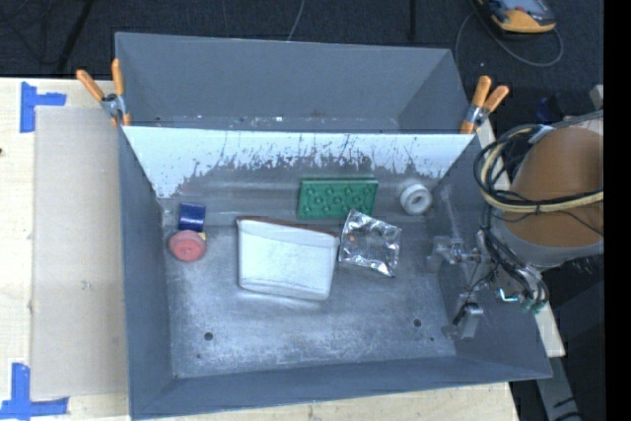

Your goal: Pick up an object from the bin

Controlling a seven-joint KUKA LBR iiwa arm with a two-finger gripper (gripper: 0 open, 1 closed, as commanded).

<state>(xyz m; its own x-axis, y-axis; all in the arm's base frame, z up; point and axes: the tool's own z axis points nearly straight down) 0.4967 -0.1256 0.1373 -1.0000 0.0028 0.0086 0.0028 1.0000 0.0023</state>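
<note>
Claw sits low at the right side of the grey metal bin, over bare floor near the right wall, touching no obj. Can't tell whether it's open or closed; nothing seen in it. Nearest objs: crumpled silver foil packet to its left, apart from it, and small white tape roll toward the back. Further left: white rectangular plastic tub just beside the packet, green studded brick plate, pink round disc w/ small blue block behind it.

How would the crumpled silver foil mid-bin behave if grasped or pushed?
The crumpled foil looks light and thin, so it would likely crush rather than stay stiff. Lying creased and flattish, it should slide, not roll.
</note>
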